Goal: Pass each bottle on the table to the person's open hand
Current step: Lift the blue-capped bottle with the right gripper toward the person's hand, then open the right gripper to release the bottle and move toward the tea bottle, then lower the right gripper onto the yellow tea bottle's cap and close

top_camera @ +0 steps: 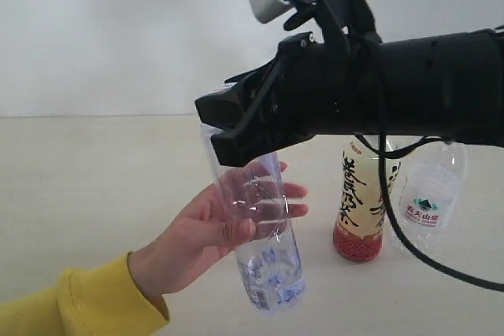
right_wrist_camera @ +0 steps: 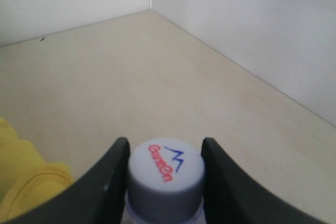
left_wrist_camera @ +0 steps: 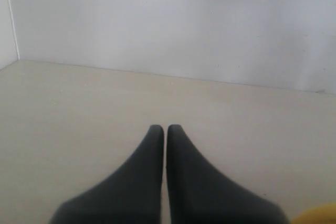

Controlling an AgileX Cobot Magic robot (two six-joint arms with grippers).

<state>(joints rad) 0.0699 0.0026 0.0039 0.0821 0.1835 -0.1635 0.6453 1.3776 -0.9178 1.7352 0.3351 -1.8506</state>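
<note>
Right gripper (right_wrist_camera: 165,144) pinches the clear bottle (top_camera: 260,234) at its cap, hanging it at the open hand (top_camera: 193,241) for taking. At its three o'clock, a cream-labelled bottle (top_camera: 358,202) and a second clear bottle (top_camera: 429,198) stand on the table (top_camera: 94,179). Left gripper (left_wrist_camera: 166,129): pressed together, empty.

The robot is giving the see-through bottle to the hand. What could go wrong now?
1. The right gripper pinches the clear bottle only at its cap. The hand looks loosely cupped around it, so letting go too early might drop it onto the table.
2. The arm's dangling cable hangs right by the cream-labelled bottle and the second clear bottle. Pulling back could perhaps knock them over.
</note>
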